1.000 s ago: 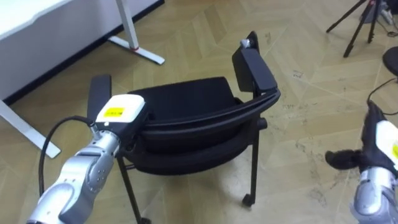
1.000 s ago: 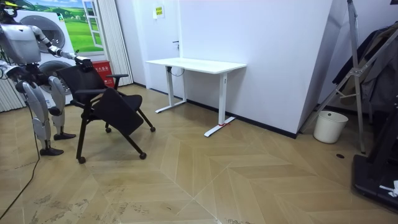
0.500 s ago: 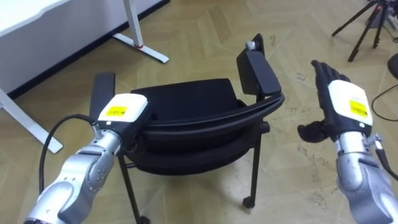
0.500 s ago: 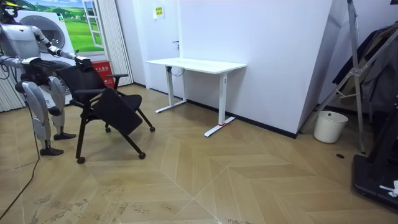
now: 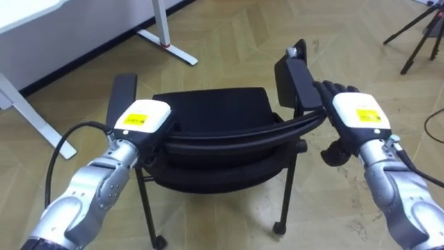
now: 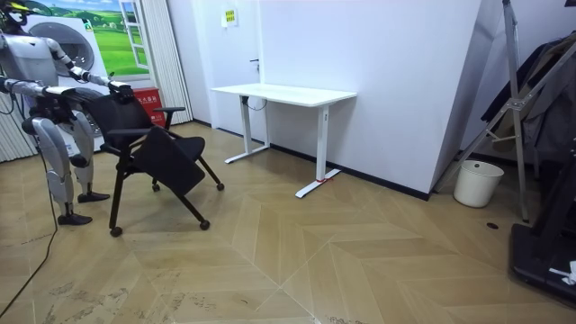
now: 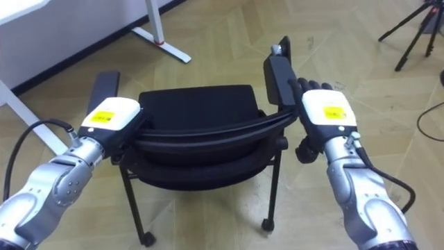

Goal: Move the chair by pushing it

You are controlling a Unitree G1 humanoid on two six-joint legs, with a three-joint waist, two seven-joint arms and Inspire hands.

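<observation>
I stand behind the black chair (image 5: pixel 208 111) on the wooden floor (image 5: pixel 229 42). My left robot hand (image 5: pixel 142 119) sits on the left end of its backrest (image 5: pixel 236 132); whether it grips, I cannot tell. My right robot hand (image 5: pixel 355 118) is wide, fingers straight, at the right end beside the armrest (image 5: pixel 297 80).

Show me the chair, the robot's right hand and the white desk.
chair (image 5: pixel 208 111): left eye view, on the seat.
right hand (image 5: pixel 357 118): left eye view, on the back of the hand.
white desk (image 6: pixel 288 93): room view, on the tabletop.

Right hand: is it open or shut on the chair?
Open: the right hand lays straight fingers against the right end of the chair backrest, not curled round it.
</observation>
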